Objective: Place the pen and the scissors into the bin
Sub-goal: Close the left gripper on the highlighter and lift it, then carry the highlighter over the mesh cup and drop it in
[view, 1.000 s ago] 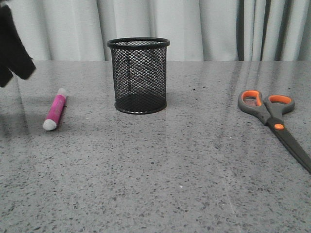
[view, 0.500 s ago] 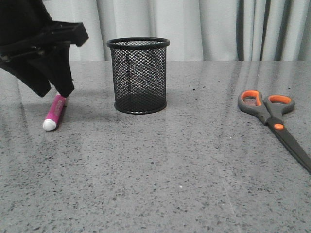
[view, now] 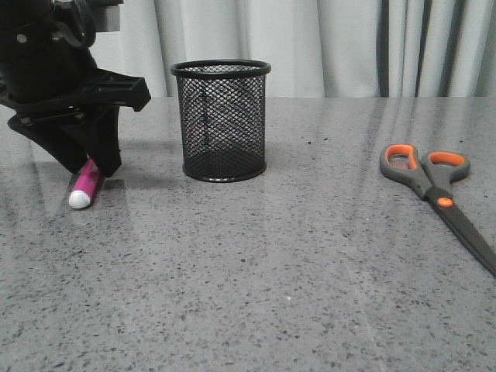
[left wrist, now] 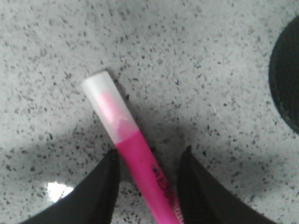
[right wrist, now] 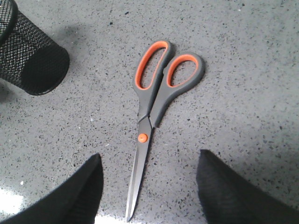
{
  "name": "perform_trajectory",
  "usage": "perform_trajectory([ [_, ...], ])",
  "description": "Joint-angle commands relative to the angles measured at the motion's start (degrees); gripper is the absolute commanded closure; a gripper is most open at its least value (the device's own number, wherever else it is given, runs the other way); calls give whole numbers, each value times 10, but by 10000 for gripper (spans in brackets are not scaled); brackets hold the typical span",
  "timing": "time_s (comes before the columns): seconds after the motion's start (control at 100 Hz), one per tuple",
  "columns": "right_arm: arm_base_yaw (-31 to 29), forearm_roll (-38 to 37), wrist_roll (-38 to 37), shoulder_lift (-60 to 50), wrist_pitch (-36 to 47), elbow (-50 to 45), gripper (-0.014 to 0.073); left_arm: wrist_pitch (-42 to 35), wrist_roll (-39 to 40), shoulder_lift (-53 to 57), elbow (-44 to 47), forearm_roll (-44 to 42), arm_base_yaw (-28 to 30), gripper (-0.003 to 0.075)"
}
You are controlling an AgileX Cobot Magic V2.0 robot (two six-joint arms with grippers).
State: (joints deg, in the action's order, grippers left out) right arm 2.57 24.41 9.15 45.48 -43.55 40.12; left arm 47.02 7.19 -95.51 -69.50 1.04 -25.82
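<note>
A grey speckled worktop [view: 256, 271] is carrying three things and catching some glare from the room. A pink pen [view: 85, 186] is lying flat on it toward the left, its white rounded end pointing to the near edge and its pale cap toward the back. Just to the right of the pen, a black mesh cup [view: 222, 120] is standing upright. Well apart from both, at the far right, grey scissors [view: 438, 198] are lying flat and closed, orange-lined loops toward the back, blades running toward the near right.
</note>
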Motion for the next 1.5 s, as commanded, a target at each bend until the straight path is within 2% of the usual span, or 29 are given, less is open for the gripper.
perform_trajectory([
  [0.0,-1,12,7,-1,26,22,199,-18,7,19,-16,2,-4,449],
  [0.08,-1,12,7,-1,26,22,199,-17,7,19,-16,1,-4,451],
  [0.15,-1,12,7,-1,26,22,199,-15,7,19,-16,1,-4,484],
  [0.39,-1,12,7,-1,26,22,199,-4,7,19,-16,-10,-4,741],
  [0.68,-1,12,7,-1,26,22,199,-3,6,32,-16,-50,-4,740],
  [0.87,-1,12,7,-1,26,22,199,-48,6,104,-16,-64,-16,740],
  [1.13,-1,12,7,-1,29,22,199,-221,6,214,-16,-47,-53,740],
  [1.49,-1,12,7,-1,29,22,199,-387,5,158,-15,-47,-129,740],
])
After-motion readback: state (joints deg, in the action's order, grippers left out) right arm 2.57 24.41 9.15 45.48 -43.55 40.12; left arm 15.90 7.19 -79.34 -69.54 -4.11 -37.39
